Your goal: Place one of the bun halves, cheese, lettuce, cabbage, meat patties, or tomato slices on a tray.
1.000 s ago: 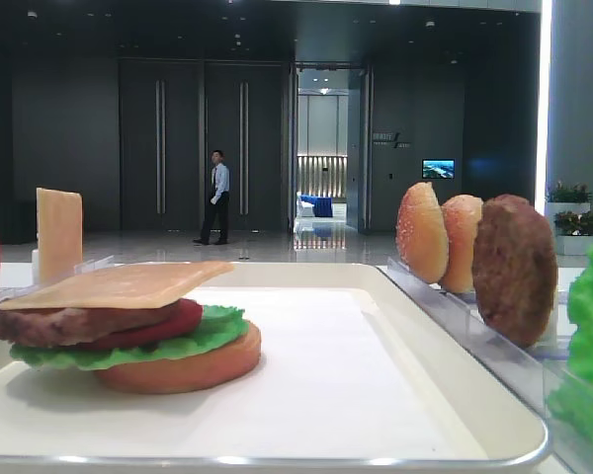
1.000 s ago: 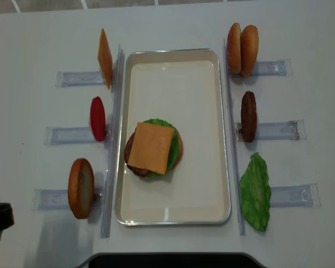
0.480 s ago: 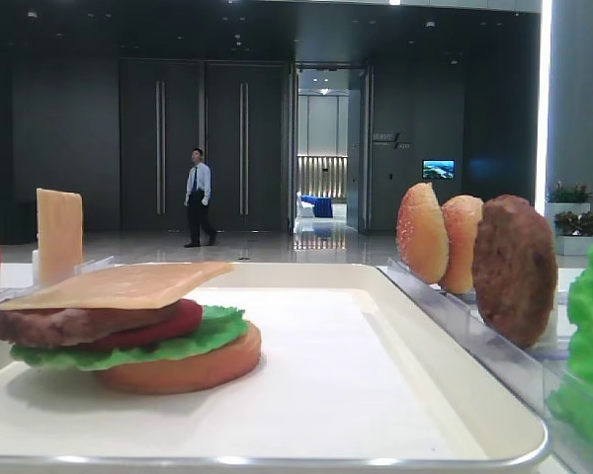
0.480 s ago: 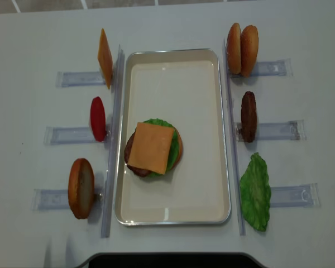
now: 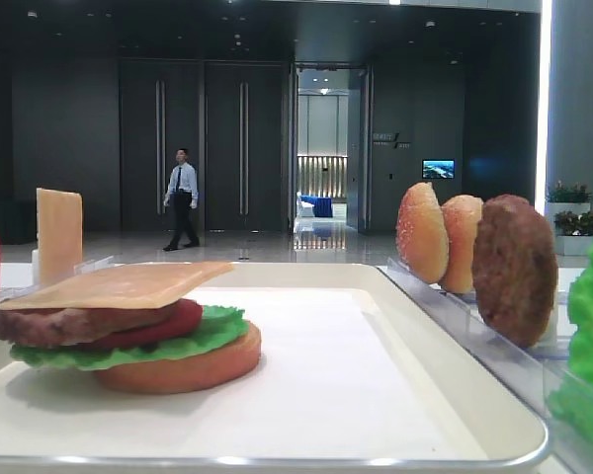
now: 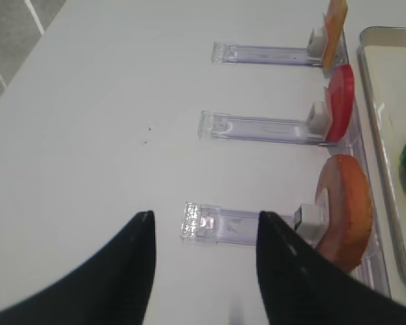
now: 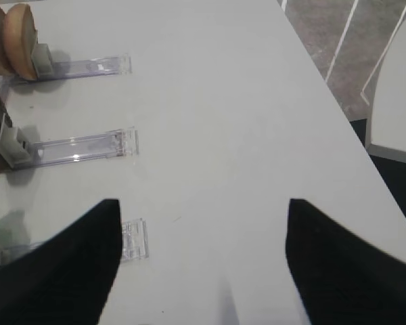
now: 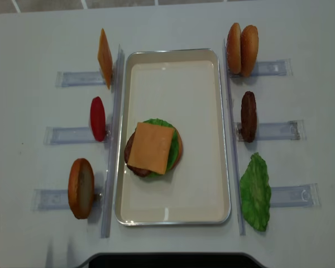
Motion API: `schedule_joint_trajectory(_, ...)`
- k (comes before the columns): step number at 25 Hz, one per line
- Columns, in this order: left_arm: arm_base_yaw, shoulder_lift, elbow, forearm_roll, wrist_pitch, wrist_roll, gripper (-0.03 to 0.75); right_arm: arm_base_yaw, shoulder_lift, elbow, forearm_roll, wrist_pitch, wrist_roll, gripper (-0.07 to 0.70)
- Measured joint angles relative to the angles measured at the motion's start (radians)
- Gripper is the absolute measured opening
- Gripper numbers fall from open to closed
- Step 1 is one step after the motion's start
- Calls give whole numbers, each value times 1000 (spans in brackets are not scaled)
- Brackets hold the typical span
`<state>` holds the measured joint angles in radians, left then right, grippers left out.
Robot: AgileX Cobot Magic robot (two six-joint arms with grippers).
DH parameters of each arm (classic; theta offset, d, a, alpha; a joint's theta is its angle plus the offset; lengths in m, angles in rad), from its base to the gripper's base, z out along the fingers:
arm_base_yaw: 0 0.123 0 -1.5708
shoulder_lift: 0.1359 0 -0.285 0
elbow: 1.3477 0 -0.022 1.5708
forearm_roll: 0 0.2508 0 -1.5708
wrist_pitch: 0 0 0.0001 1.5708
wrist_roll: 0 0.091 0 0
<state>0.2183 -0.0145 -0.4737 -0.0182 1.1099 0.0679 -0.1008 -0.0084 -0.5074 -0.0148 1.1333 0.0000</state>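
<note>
The cream tray point(image 8: 201, 84) holds a stack with a cheese slice point(image 8: 151, 148) on top, above patty, tomato, lettuce point(image 5: 212, 331) and a bun base point(image 5: 188, 367). A bun half point(image 6: 345, 210) stands in the nearest left holder. Beyond it stand a tomato slice point(image 6: 340, 101) and an upright cheese slice point(image 6: 335, 20). My left gripper point(image 6: 206, 215) is open over bare table left of that bun half, touching nothing. My right gripper point(image 7: 203, 202) is open over bare table right of the holders, also empty. Two bun halves point(image 8: 242, 49), a patty point(image 8: 248, 116) and lettuce point(image 8: 255, 192) stand right of the tray.
Clear plastic holders point(image 8: 279, 131) lie on both sides of the tray, and long clear rails point(image 8: 113, 139) run along its edges. The table's right edge point(image 7: 338, 115) is close to my right gripper, with floor beyond. A man walks in the far hall point(image 5: 181, 197).
The dark left gripper at the overhead view's bottom-left corner has drawn back almost out of that view. The man in the hall has walked left. The food has not moved.
</note>
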Motion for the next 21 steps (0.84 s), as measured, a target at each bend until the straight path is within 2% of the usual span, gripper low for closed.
schedule_joint_trajectory(10, -92, 0, 0, -31, 0, 33, 357, 0, 0, 0, 8, 0, 0, 485)
schedule_joint_trajectory(21, -95, 0, 0, -30, 0, 29, 302, 0, 0, 0, 15, 0, 0, 484)
